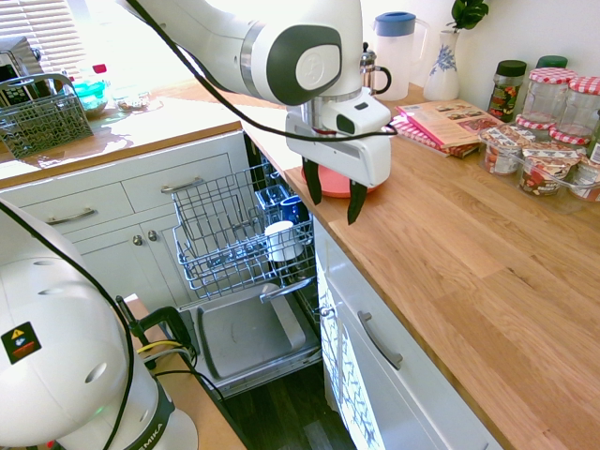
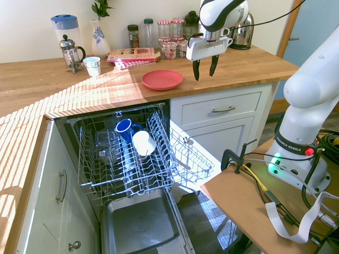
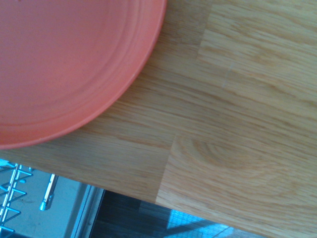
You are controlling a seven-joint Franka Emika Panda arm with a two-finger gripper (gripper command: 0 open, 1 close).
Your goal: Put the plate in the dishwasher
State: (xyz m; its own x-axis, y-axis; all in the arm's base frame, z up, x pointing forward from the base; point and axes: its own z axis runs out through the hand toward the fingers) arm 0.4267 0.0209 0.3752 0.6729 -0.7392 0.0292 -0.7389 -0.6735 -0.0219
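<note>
The coral-red plate [image 2: 162, 79] lies flat on the wooden counter, close to its front edge and above the dishwasher [image 2: 137, 225]. My gripper [image 2: 204, 75] hangs open a little above the counter, just beside the plate on its right in the second exterior view, fingers pointing down with nothing between them. In the first exterior view the plate [image 1: 335, 179] shows behind the gripper [image 1: 334, 204]. The wrist view holds part of the plate [image 3: 64, 64] and bare counter. The dishwasher [image 1: 244, 333] stands open, door down and wire rack [image 2: 106, 174] pulled out.
A white cup [image 2: 143, 142] and a blue cup [image 2: 123, 128] sit in the rack. On the counter behind stand jars [image 2: 169, 46], a kettle [image 2: 241, 29], a magazine [image 2: 132, 54], a white cup [image 2: 92, 65] and a French press [image 2: 69, 52]. A grey cutlery basket [image 1: 37, 114] sits on the far counter.
</note>
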